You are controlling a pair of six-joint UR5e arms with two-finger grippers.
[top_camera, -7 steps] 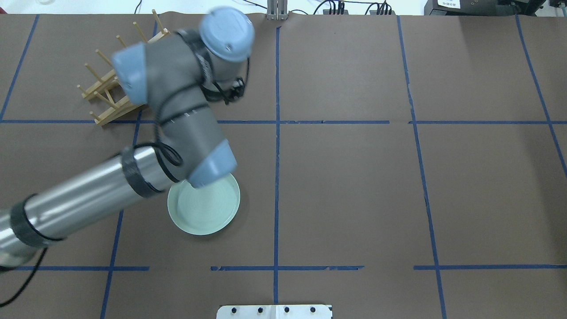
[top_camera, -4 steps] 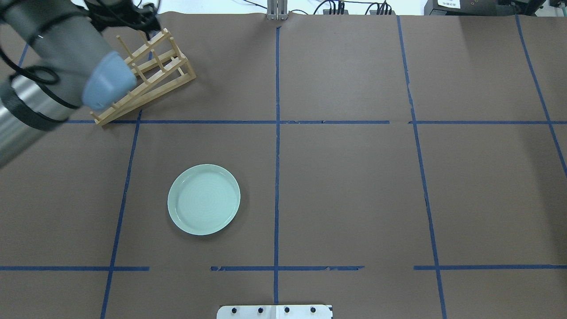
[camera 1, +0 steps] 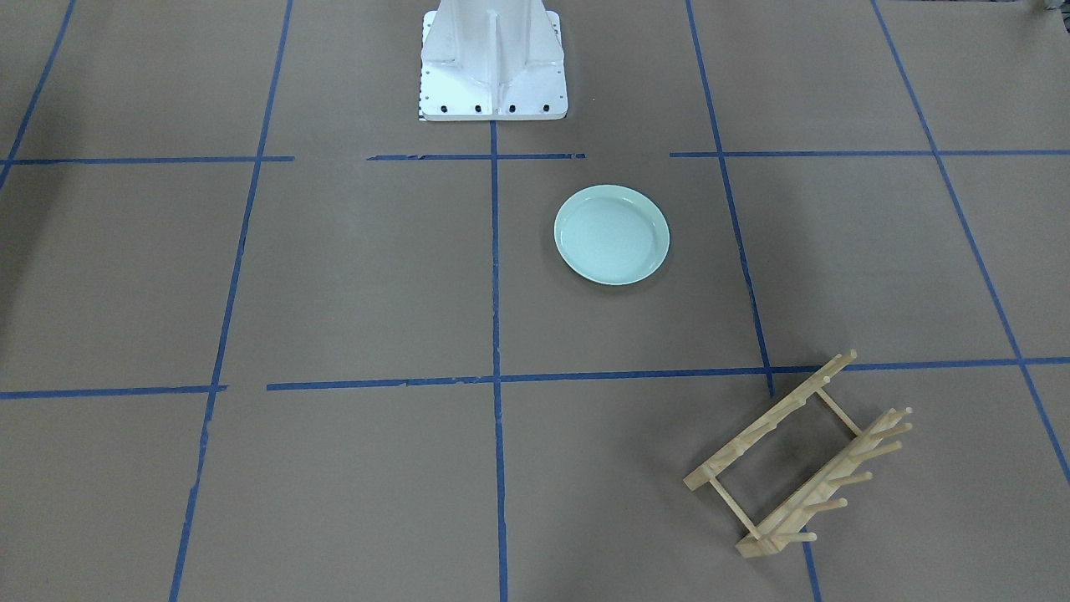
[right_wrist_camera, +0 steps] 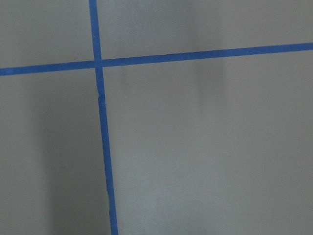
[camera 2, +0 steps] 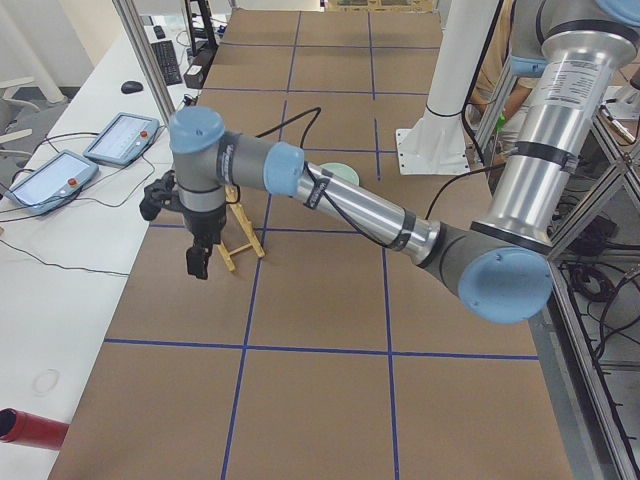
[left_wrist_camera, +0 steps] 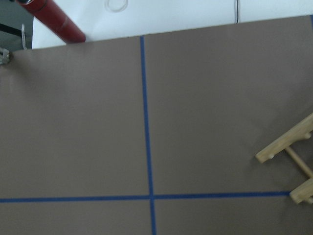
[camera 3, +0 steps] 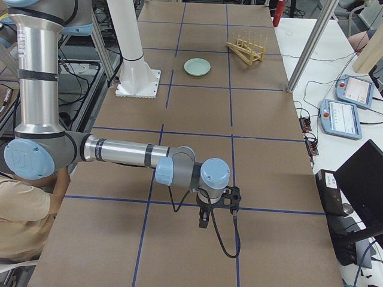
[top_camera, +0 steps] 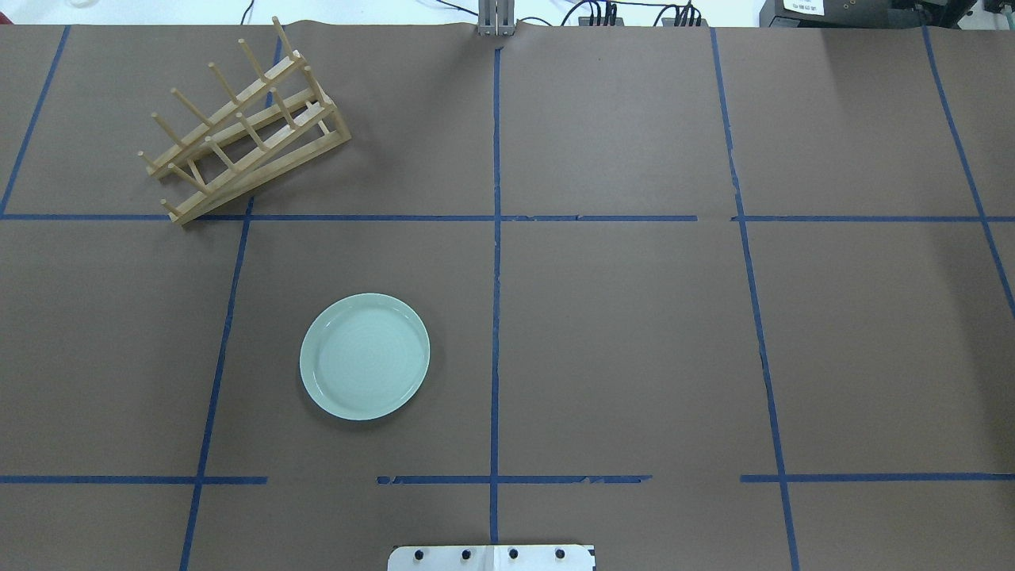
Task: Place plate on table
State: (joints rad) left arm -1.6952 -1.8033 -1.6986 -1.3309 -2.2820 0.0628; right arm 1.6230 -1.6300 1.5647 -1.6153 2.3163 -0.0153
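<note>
Plate (top_camera: 365, 356) lay flat on counter (top_camera: 634, 341), well apart from rack (top_camera: 246, 119). It looked rigid, slick and chippable, so I'd grab it by the raised rim. Left pincer (camera 2: 197, 262) and right pincer (camera 3: 203, 220) were both far from it; couldn't tell their opening.

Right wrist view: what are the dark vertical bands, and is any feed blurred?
Right wrist view: soft shadows on the table, mildly soft focus. Left wrist view: slightly soft, wooden rack edges fuzzy. Overhead view: sharp, plate casts a thin shadow.
</note>
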